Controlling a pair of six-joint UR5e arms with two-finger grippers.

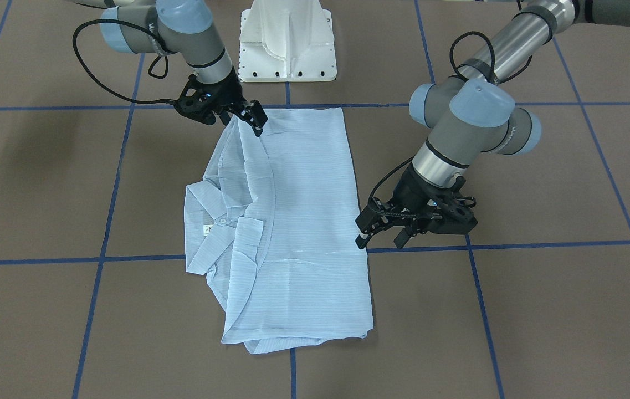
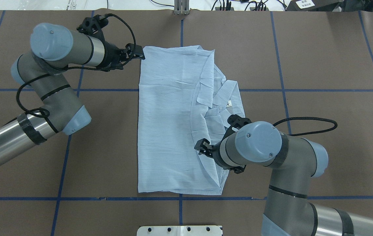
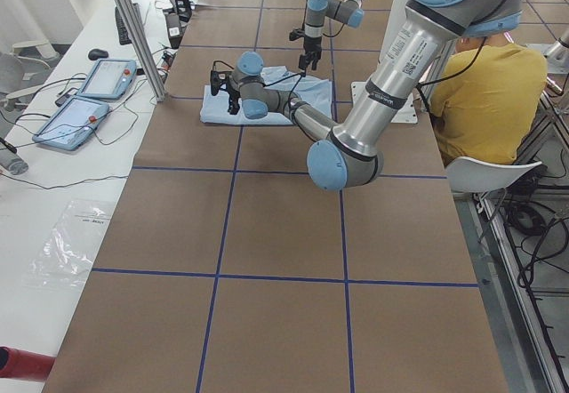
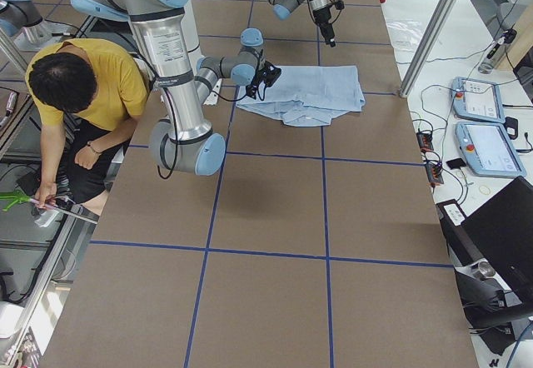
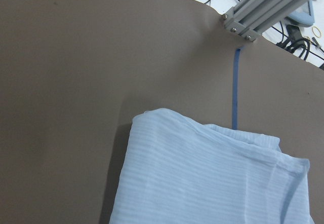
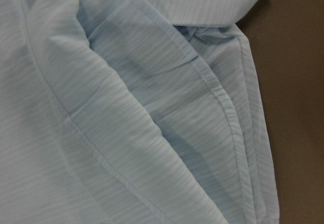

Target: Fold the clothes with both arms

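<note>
The shirt (image 1: 303,210) lies flat just in front of the white pedestal base (image 1: 287,44). It is already narrowed to a long panel whose long axis runs straight away from the base. Its collar (image 1: 204,216) sits about halfway out from the base, on the robot's right side of the panel, where the cloth is still bunched in loose layers.

The right gripper (image 1: 245,123) is at the shirt's end nearest the base, on the collar side, open just above a raised fold. The wrist view shows cloth and some bare table, and the jaws have not closed on the cloth.

The left gripper (image 1: 380,239) hangs farther out from the base, just beside the smooth edge opposite the collar. Its jaws are spread and hold nothing.

The untidy flap runs out from the base directly under the right gripper, so the right arm is probably the one to carry it. The left arm is better placed to take the far corner.
</note>
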